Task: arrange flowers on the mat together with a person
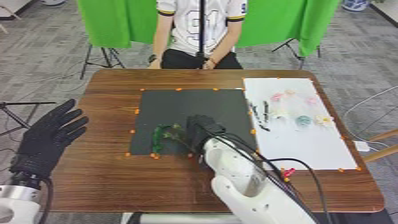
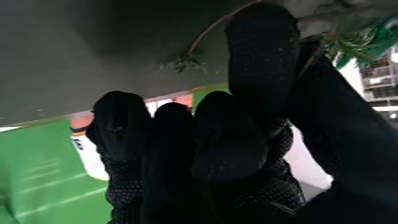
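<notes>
We see the leafy sprig (image 1: 174,133) over the near left part of the dark mat (image 1: 178,107), its thin stem pinched between thumb and finger of our right hand (image 1: 204,125). Just beside it, a darker green strip (image 1: 158,139) lies on the mat. Beyond, to our right, pale flowers (image 1: 304,120) sit on the white sheet (image 1: 302,145), with dark twigs (image 1: 259,114) along its left side. Our left hand (image 1: 46,137), fingers straight, hangs at the table's (image 1: 102,182) left edge.
</notes>
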Available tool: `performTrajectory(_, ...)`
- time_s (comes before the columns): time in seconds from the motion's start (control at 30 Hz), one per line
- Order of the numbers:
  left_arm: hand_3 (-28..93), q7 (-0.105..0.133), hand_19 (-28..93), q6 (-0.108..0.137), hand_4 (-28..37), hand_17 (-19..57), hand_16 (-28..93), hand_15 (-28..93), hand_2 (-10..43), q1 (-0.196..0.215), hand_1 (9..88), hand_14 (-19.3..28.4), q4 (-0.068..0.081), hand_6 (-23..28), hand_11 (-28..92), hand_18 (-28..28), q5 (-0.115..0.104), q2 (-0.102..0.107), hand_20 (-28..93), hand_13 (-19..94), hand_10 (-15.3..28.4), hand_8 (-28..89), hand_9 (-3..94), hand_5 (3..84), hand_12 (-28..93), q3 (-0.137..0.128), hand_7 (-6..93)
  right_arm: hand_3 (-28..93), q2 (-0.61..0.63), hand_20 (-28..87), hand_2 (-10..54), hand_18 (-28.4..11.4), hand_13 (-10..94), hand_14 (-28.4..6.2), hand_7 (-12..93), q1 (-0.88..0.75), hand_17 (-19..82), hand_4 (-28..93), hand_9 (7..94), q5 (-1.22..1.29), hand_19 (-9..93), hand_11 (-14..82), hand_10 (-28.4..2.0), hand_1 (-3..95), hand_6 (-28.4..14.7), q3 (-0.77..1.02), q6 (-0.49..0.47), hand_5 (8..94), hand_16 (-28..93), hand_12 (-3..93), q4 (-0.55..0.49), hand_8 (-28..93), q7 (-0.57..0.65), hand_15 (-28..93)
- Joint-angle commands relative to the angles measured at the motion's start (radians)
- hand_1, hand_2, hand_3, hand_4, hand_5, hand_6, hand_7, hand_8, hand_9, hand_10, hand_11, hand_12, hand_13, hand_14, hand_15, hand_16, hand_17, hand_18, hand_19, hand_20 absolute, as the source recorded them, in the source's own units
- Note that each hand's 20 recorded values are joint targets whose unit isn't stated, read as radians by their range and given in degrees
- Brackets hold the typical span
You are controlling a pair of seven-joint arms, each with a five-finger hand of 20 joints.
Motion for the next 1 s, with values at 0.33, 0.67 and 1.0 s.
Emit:
performTrajectory(0.33,70,-0.005,45,0.001,-25.0,-7.7,4,28,-1.2,0.015,26.0,15.0,0.003,4.1,18,22.7,0.001,-0.005,12,23,12.3,-8,28.3,32.8,20,-0.003,15.2,72,0.014,55,6.8,-25.1,83,-9.3,47,-0.023,48,-22,89.3,0.058,93,64.2,-8.9,20.3,1.0,0.067,-0.079,89.1,40,45.8,-0.121,-10,0.003,88)
performTrajectory(0.67,70,-0.002,45,0.002,-25.1,-7.7,4,28,-1.2,0.023,26.1,15.0,0.001,4.1,18,22.6,0.0,-0.009,12,23,12.3,-8,28.3,32.8,20,-0.007,15.2,70,0.073,53,11.9,-25.9,82,-10.7,45,-0.009,45,-22,88.4,0.062,93,63.5,-10.3,17.9,0.4,0.028,-0.161,89.2,40,45.1,-0.1,-9,-0.023,87)
performTrajectory(1.0,70,-0.003,45,-0.002,-25.1,-7.7,4,28,-1.0,0.015,26.1,15.0,0.004,4.1,18,22.6,0.001,-0.008,12,23,12.3,-8,28.3,32.7,20,-0.002,15.2,69,0.056,53,15.3,-26.2,82,-11.2,44,-0.015,45,-23,87.9,0.102,93,62.9,-10.8,16.0,0.1,0.013,-0.194,89.2,40,44.6,-0.097,-9,-0.032,87)
